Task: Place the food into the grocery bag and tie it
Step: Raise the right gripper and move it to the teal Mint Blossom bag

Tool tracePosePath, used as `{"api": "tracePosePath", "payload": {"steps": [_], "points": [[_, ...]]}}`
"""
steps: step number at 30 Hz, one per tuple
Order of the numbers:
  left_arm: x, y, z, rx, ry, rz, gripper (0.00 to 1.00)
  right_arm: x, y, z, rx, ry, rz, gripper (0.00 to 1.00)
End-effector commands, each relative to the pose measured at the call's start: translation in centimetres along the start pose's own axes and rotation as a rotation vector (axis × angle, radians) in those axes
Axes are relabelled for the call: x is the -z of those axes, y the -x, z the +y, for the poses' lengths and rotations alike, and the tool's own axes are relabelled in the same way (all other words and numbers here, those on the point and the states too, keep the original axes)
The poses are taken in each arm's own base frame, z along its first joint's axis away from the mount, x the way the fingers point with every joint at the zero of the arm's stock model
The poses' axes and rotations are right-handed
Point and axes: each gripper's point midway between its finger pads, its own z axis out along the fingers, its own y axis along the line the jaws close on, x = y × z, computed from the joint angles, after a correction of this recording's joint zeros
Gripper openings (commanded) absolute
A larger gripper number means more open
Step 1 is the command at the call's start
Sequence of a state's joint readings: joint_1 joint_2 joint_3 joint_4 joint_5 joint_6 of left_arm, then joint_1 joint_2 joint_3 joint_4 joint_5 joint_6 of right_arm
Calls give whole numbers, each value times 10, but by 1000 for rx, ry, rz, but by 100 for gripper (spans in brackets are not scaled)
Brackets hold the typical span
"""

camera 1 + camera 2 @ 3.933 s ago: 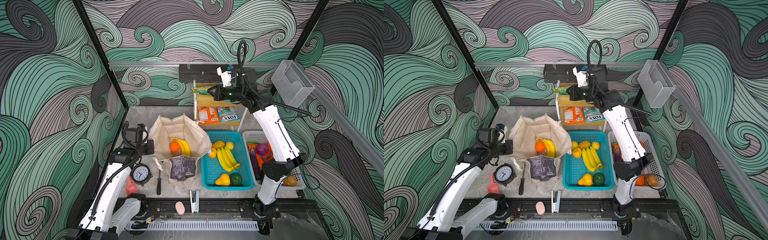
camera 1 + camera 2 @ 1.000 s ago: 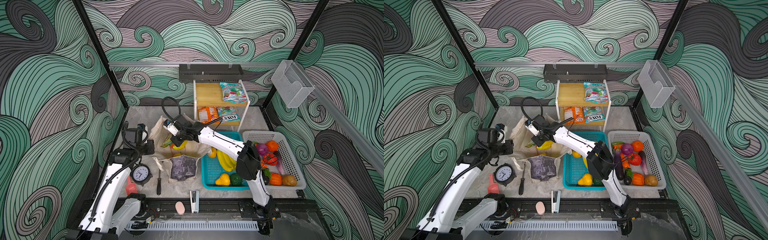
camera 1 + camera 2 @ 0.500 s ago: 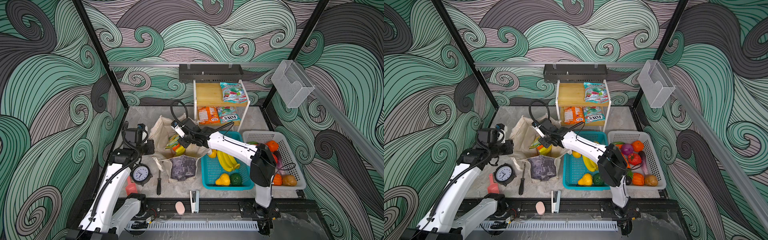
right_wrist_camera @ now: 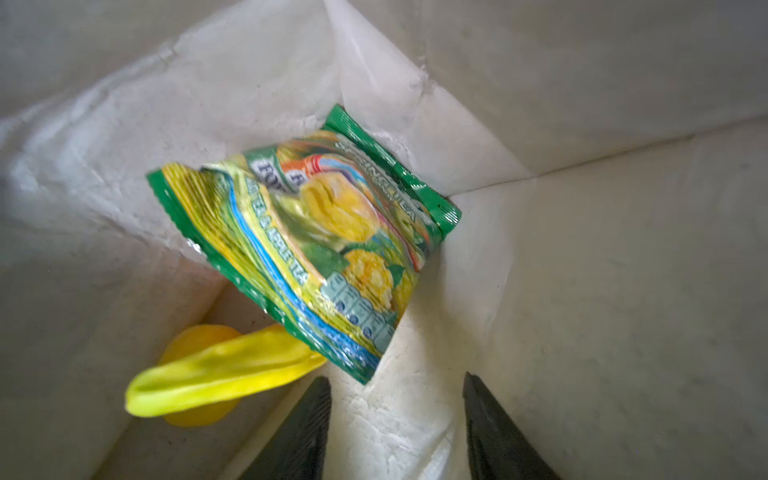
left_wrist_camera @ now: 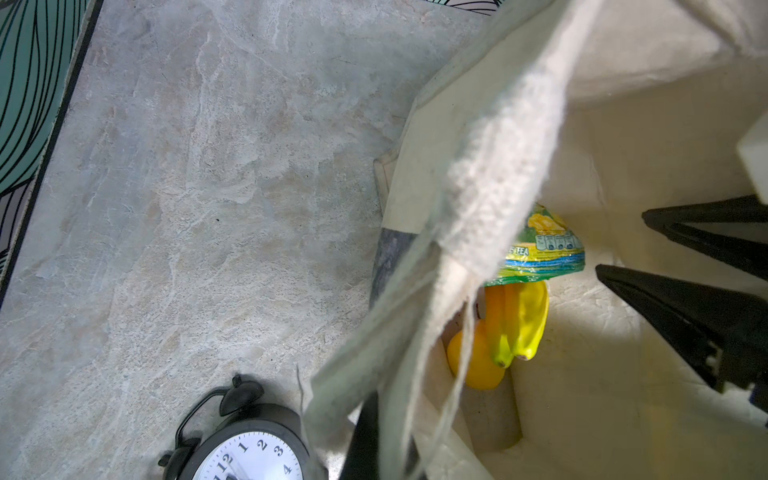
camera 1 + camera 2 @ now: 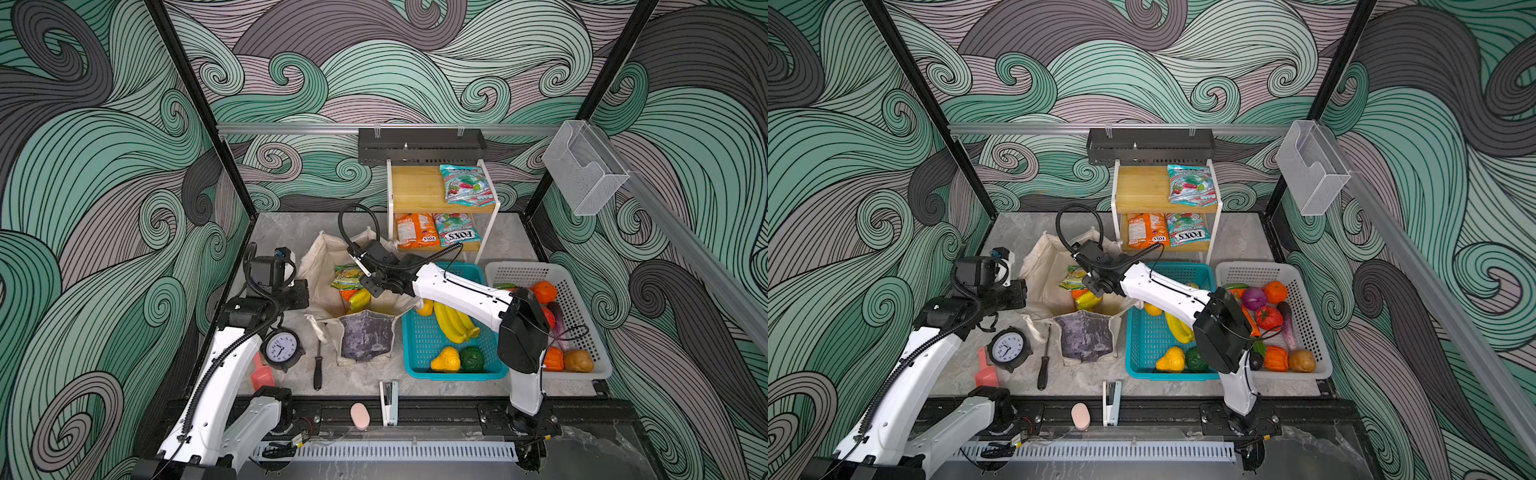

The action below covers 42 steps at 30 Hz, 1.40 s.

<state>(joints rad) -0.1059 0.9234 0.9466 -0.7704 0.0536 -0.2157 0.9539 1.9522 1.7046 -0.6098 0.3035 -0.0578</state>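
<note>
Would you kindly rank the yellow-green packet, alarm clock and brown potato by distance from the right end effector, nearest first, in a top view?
1. yellow-green packet, beside the right end effector, inside the bag.
2. alarm clock, front left.
3. brown potato, far right, white basket.

candy packet inside grocery bag

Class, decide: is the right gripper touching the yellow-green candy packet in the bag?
Apart. The right wrist view shows the right gripper open, with bare bag lining between it and the candy packet.
</note>
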Motion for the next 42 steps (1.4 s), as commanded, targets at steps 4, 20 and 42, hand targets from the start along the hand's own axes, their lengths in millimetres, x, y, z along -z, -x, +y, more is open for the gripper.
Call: {"api": "tracePosePath", "payload": {"steps": [4, 20, 42], "points": [[2, 1, 0, 5, -8, -6, 0, 65, 23, -8, -76, 11, -105, 100], [0, 1, -3, -4, -26, 0, 0, 192, 14, -62, -426, 184, -396, 100], [-3, 0, -6, -15, -44, 15, 0, 265, -12, -211, -642, -11, -552, 100]]}}
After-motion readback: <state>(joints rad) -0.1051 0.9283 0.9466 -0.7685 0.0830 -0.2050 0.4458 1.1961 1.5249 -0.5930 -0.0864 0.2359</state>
